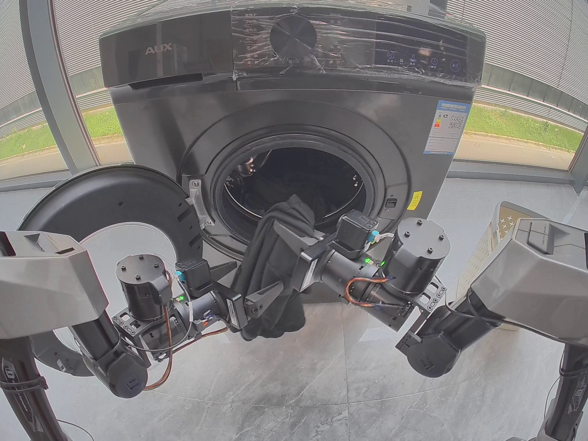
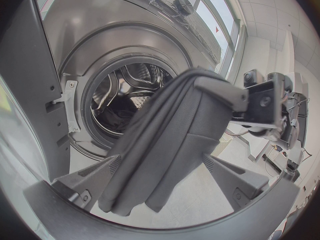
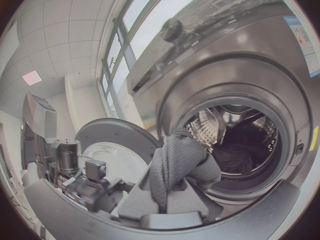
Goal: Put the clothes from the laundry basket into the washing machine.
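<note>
A dark grey, mesh-textured garment [image 1: 272, 271] hangs in a long bunched fold just in front of the lower rim of the round opening of the washing machine [image 1: 306, 111], a dark grey front-loader with a glossy black control panel. The top of the garment is raised to the mouth of the drum while its loose end dangles toward the floor. The right gripper [image 1: 286, 231] holds it near the top, the fingers pressed together on a gathered pinch of the cloth. In the right wrist view the fabric [image 3: 176, 164] bulges up from between those fingers [image 3: 186, 197]. The left gripper [image 1: 257, 275] sits lower, its fingers spread wide. In the left wrist view the hanging cloth [image 2: 166, 137] falls between them, and whether it touches either finger cannot be told. More dark clothing [image 1: 288, 179] lies inside the steel drum. The round dark door [image 1: 104, 203] stands swung open on the robot's left. A white perforated laundry basket [image 1: 499, 218] stands to the right of the machine, partly behind the right arm, on the pale grey marble-tiled floor [image 1: 343, 387].
</note>
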{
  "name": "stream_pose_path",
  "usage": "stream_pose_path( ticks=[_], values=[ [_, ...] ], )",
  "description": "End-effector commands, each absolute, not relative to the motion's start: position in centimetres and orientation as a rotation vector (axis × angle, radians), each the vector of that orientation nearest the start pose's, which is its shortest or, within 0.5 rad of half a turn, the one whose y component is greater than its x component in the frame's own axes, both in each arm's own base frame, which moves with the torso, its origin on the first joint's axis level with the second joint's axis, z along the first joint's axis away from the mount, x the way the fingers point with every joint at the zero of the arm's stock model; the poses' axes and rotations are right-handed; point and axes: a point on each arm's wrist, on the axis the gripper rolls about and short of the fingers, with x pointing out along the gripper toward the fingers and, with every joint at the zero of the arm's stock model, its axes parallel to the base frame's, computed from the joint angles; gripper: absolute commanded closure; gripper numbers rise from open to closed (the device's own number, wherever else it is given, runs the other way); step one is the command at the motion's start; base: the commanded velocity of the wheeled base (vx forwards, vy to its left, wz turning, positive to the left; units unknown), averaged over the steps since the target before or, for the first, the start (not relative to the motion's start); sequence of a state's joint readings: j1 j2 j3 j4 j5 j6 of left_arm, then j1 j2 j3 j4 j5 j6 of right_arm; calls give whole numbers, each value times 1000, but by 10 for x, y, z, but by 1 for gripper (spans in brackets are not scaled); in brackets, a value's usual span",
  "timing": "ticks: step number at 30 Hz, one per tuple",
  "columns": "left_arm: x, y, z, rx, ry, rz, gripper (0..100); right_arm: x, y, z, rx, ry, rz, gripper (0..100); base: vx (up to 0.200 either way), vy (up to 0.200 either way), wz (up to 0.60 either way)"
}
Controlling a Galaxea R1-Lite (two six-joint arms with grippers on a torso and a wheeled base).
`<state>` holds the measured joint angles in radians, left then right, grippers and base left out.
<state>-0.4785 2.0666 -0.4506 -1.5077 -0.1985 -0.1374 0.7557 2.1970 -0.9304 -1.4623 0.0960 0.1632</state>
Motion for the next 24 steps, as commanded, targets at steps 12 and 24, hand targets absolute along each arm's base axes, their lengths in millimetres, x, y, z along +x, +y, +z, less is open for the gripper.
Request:
stream_pose_path(
  ticks=[12, 24],
  values=[
    [286, -148, 66, -105, 162, -649, 100, 270, 290, 129, 238, -136, 912, 100, 0, 0, 0],
    [297, -146, 77, -117, 101, -622, 100, 271, 263, 121, 208, -77, 817, 0, 0, 0, 0]
  ],
)
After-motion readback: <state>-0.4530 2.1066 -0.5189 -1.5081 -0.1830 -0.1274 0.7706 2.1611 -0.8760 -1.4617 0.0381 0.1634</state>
